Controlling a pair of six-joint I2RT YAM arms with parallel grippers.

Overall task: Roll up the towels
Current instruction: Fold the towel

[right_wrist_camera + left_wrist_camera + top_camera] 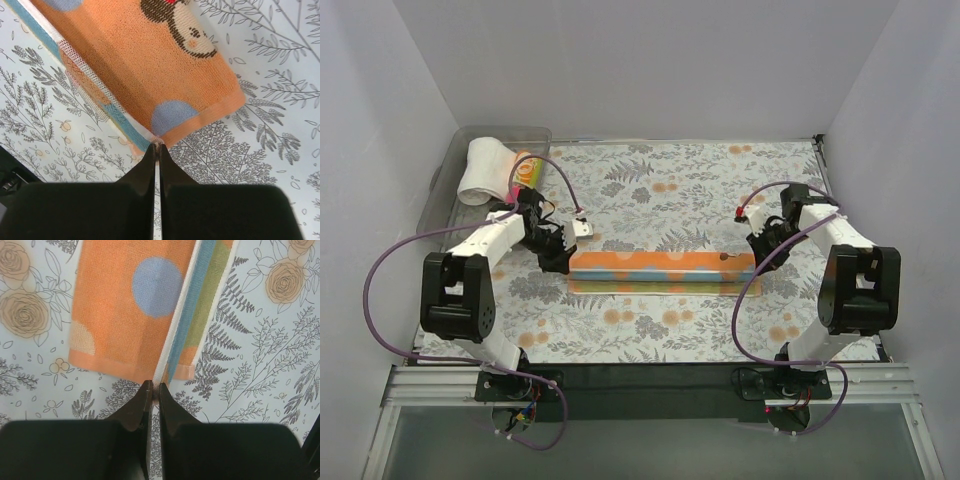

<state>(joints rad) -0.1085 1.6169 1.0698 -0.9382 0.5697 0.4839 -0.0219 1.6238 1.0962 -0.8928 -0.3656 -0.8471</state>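
Across the middle of the counter (pixel 650 190) the orange towel (pixel 660 266) lies as a folded strip, long axis 9 to 3 o'clock, with the left hand (pixel 566 264) pinched shut on its 9 o'clock hem and the right hand (pixel 758 264) likewise at 3 o'clock.

We see the orange towel (pixel 660 268) as matt terry cloth with a rough, looped nap and a flatter woven striped hem. Beneath the towel, the floral tabletop covering (pixel 660 190) looks smooth and printed. The black jaws at the towel's ends look like matt plastic. Beyond its left end, the bin (pixel 505 129) is clear plastic.
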